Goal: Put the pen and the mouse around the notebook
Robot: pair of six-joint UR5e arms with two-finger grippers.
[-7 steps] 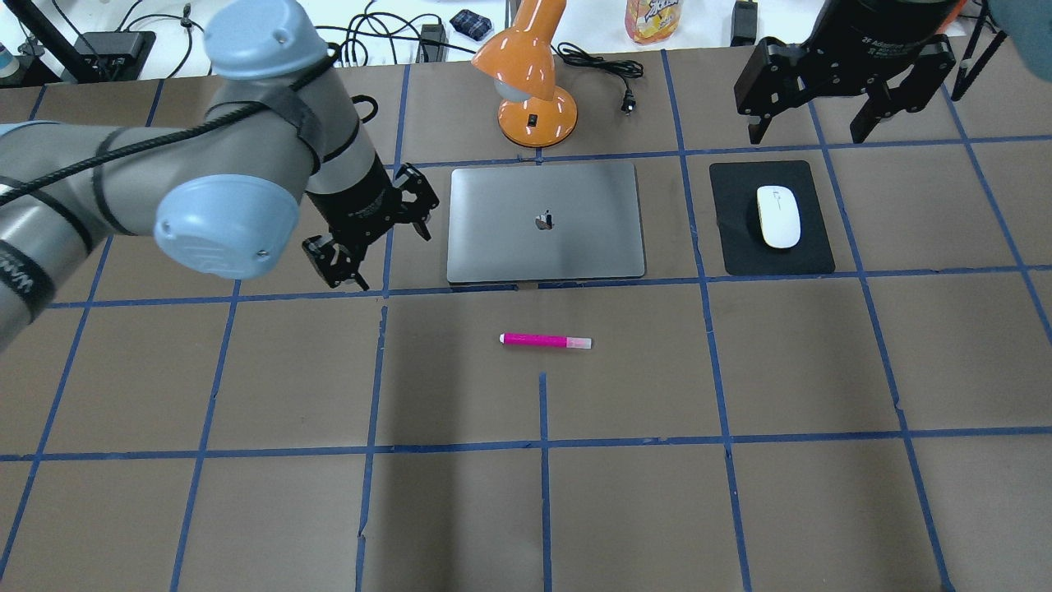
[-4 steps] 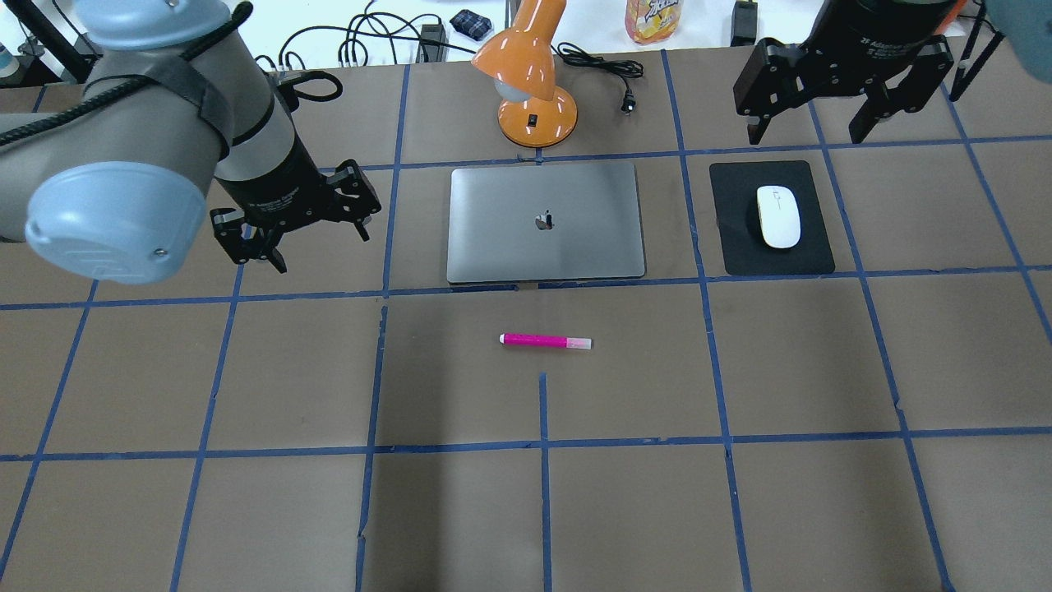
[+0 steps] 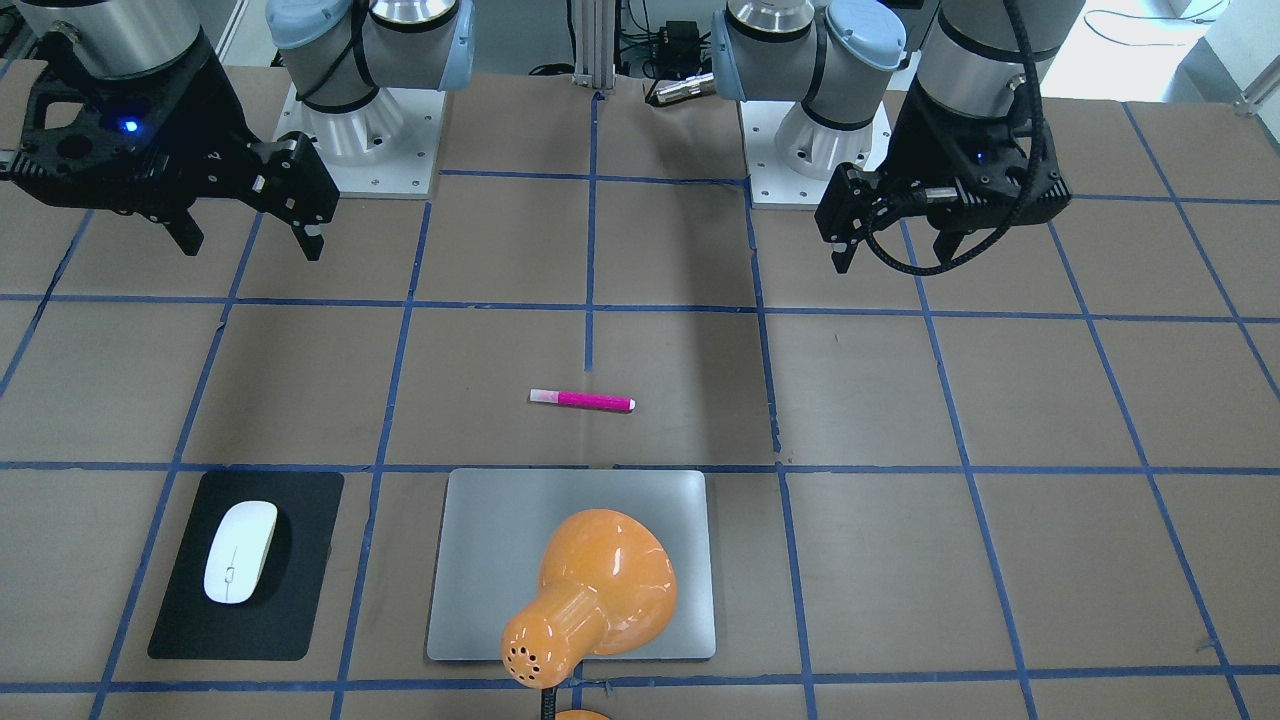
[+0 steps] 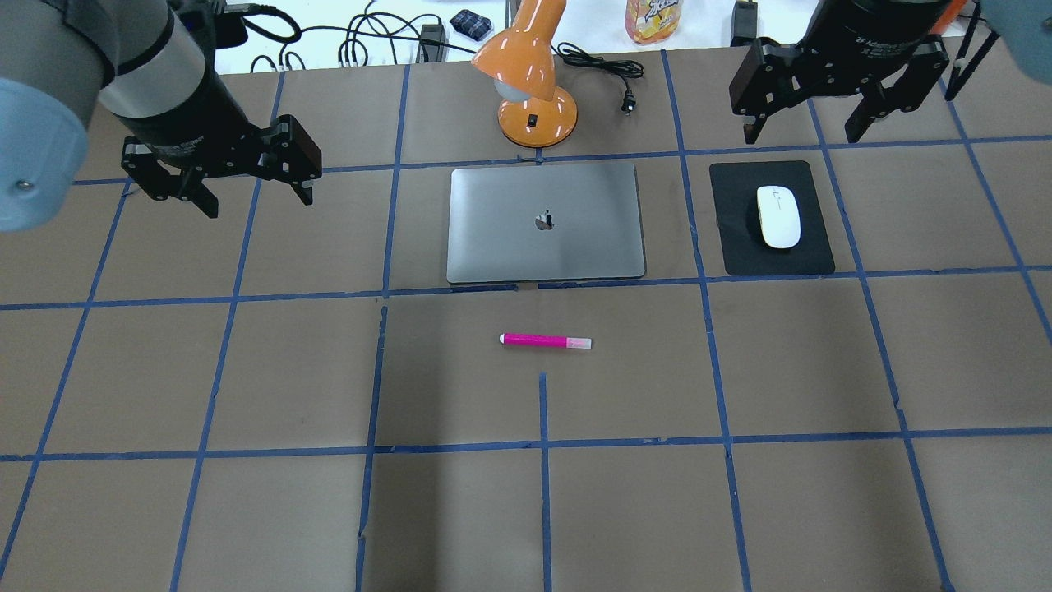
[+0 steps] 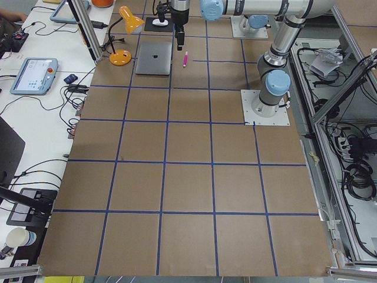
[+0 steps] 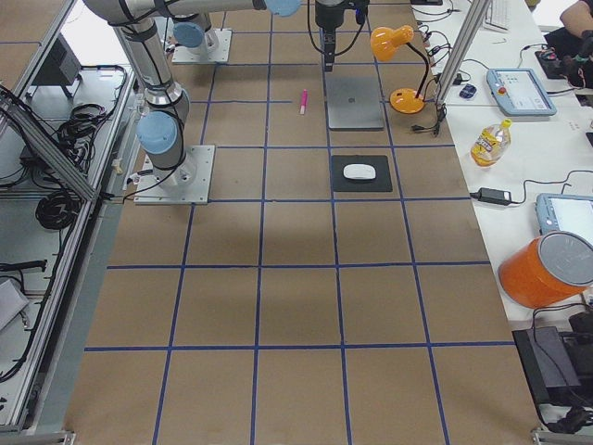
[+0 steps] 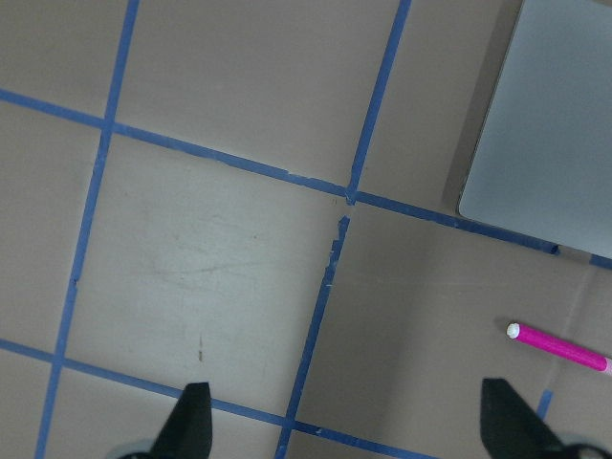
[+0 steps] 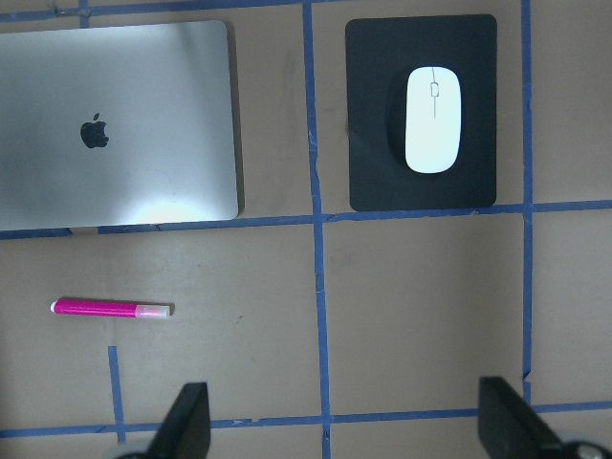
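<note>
The silver-grey notebook (image 4: pixel 545 222) lies closed at the table's far middle. Just in front of it, apart from its near edge, the magenta pen (image 4: pixel 545 340) lies crosswise on the brown surface. To the right of the notebook, the white mouse (image 4: pixel 777 216) rests on a black mat (image 4: pixel 740 251). My left gripper (image 4: pixel 260 202) hangs open and empty well to the left of the notebook. My right gripper (image 4: pixel 801 136) hangs open and empty above the table in front of the mat. The right wrist view shows the pen (image 8: pixel 110 309), mouse (image 8: pixel 433 120) and notebook (image 8: pixel 115 124) below.
An orange desk lamp (image 4: pixel 534 90) stands right behind the notebook, its shade leaning over the far edge. A black cord with plug (image 4: pixel 626 103) lies beside it. Blue tape lines grid the brown table.
My left arm has swung left and back, away from the notebook's left edge. Its gripper stays open. The right gripper, pen, mouse and notebook have hardly moved.
</note>
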